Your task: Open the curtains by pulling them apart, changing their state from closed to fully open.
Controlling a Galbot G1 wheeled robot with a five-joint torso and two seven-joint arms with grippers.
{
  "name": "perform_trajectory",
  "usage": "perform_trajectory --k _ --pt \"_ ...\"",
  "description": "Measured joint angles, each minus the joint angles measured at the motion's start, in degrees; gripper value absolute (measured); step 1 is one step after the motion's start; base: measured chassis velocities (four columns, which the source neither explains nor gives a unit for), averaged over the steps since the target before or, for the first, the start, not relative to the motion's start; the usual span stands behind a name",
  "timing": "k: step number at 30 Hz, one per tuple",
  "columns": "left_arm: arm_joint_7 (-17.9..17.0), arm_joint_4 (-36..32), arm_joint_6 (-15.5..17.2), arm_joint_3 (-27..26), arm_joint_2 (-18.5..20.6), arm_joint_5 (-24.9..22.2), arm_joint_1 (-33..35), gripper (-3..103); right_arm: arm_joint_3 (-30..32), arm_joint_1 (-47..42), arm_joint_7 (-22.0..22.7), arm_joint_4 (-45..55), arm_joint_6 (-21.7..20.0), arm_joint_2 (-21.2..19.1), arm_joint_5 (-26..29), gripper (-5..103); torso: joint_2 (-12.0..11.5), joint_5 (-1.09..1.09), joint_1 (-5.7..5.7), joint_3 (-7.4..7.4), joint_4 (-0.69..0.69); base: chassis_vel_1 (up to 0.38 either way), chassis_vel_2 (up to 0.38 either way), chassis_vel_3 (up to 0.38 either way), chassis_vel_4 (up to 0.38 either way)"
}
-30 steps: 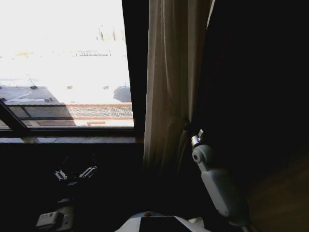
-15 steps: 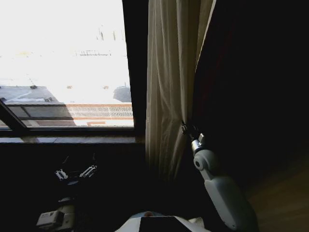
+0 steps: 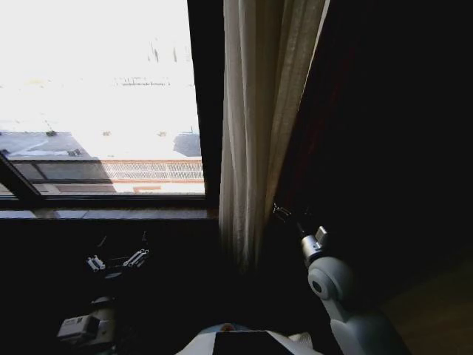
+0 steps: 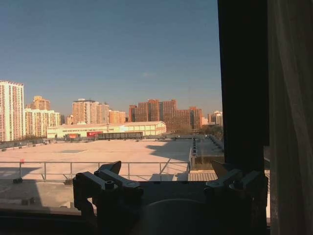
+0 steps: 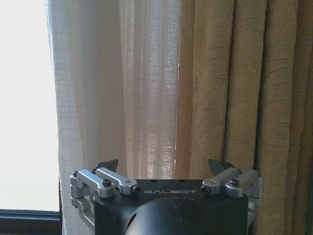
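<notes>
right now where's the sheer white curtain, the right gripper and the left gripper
sheer white curtain (image 3: 247, 133), head view, on its bunched vertical pleats beside the dark window frame.
right gripper (image 5: 165, 169), right wrist view, midway between its spread fingertips, facing the curtain.
left gripper (image 3: 117, 260), head view, midway between its open fingertips, low below the windowsill.

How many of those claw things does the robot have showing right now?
2. The left end effector hangs open, low below the dark window sill. The right end effector, also open, sits by the edge of the bunched sheer white pleated curtain.

Blown-out daylight through the window (image 3: 96, 96); the room lies in deep shadow.
</notes>
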Motion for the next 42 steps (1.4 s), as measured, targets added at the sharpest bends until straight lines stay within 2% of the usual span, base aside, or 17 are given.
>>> perform_trajectory --k 3,9,23,40,42 --pt "-0.1 0.0 1.5 -0.7 2.2 -2.3 -1.0 100 0.6 -2.5 -1.8 1.5 1.1 0.7 -3.1 100 0.0 -0.01 0.0 0.0 -0.01 0.0 0.0 0.0 0.0" --pt "-0.2 0.0 3.0 -1.0 4.4 -3.9 -2.0 100 1.4 -4.7 -3.0 2.3 2.1 1.1 -6.0 100 0.0 -0.01 0.0 0.0 -0.01 0.0 0.0 0.0 0.0" --pt "-0.1 0.0 3.2 -0.6 4.6 -4.1 -1.9 100 3.9 -6.6 -4.4 3.2 3.0 1.0 -7.4 100 0.0 0.0 0.0 0.0 0.0 0.077 0.06 -0.069 -0.067" --pt "0.1 0.0 1.9 0.0 2.8 -2.7 -1.4 100 3.9 -6.3 -4.5 3.1 3.1 0.7 -7.3 100 0.0 0.02 0.0 0.01 -0.01 0.292 0.3 -0.288 -0.304" --pt "0.1 0.0 1.7 0.1 2.6 -2.4 -1.3 100 3.6 -6.1 -4.8 3.1 3.2 0.7 -7.3 100 0.0 -0.04 0.01 0.0 0.0 0.256 0.265 -0.296 -0.271"
